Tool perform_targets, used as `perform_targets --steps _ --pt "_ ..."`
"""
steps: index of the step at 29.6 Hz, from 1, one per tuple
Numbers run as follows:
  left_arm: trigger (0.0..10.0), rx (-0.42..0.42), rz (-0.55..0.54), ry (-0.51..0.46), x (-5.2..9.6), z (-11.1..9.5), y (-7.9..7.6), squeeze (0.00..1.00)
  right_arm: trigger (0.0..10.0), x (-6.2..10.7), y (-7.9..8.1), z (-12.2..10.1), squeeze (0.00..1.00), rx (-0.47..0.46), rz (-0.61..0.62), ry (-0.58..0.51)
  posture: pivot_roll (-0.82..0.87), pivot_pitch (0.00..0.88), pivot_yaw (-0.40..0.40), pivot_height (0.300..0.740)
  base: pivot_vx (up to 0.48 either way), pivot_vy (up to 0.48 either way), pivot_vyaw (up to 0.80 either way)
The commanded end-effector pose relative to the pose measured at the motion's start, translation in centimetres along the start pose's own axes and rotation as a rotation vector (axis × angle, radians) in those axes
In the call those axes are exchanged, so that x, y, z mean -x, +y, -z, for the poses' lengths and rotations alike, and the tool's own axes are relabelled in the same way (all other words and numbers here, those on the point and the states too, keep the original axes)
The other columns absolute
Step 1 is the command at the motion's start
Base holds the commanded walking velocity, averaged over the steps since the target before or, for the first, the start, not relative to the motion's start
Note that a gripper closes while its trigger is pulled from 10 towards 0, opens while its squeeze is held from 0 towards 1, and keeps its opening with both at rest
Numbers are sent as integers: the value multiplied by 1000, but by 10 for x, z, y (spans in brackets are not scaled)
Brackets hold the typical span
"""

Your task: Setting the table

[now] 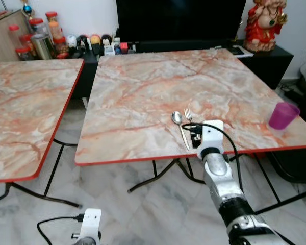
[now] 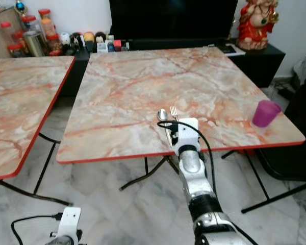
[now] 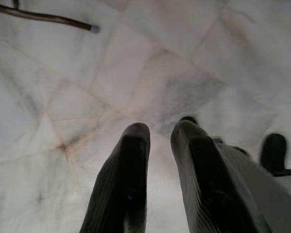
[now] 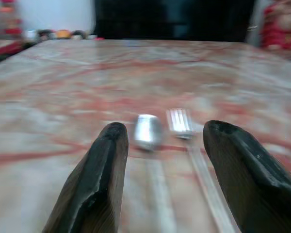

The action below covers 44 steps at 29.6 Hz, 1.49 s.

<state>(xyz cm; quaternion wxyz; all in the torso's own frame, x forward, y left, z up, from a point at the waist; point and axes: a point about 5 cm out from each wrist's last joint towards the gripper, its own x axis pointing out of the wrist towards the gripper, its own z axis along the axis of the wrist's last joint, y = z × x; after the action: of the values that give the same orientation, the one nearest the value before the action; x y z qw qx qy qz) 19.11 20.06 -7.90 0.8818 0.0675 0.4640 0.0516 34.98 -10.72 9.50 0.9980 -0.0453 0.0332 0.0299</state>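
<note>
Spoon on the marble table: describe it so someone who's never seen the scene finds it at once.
Take the larger marble-patterned table with the red edge, in front of the dark TV. Near its front edge, just ahead of the right gripper, two pieces of silver cutlery lie side by side. The spoon is the one on the robot's left, with a rounded bowl; the fork beside it has tines.
</note>
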Motion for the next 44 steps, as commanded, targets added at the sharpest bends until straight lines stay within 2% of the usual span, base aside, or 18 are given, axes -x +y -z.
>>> perform_targets --steps 1,6,8,11,20,26,31,34,38,44 --pt "10000 -6 5 -9 0 -4 -3 0 10000 -3 -4 -8 0 28 -21 -38 -83 0 -4 740 349 0 0" --pt "10000 -7 4 -8 0 -4 -2 0 10000 -2 2 -10 0 70 -63 -62 -79 0 -7 740 349 0 663" --pt "10000 -4 3 -11 -1 -5 -3 0 10000 -2 2 -10 0 6 -55 -62 -78 0 -9 740 345 0 306" --pt "10000 -1 3 -10 -1 -5 -4 0 10000 -1 3 -9 0 31 -75 -57 -80 0 -9 740 342 0 0" --pt "10000 -2 4 -7 -1 -4 -5 0 10000 0 0 -7 0 16 -55 -55 -79 0 -10 740 335 0 0" --pt "10000 -11 -4 -5 -1 -5 -2 0 10000 1 2 -7 0 0 -43 -47 -81 0 1 740 0 0 0" --pt "10000 -10 -6 -2 -1 -4 0 0 10000 6 8 4 0 16 -48 0 -76 0 7 740 0 0 0" --pt "10000 -16 -5 2 -1 -3 1 0 10000 7 5 13 0 21 13 73 -77 0 13 740 0 0 0" --pt "10000 -23 -3 5 -1 -2 2 0 10000 8 0 17 0 1 64 115 -79 0 20 740 0 0 0" --pt "10000 -38 -3 7 -1 -2 5 0 10000 13 4 31 0 21 19 198 -78 0 26 740 0 0 0"
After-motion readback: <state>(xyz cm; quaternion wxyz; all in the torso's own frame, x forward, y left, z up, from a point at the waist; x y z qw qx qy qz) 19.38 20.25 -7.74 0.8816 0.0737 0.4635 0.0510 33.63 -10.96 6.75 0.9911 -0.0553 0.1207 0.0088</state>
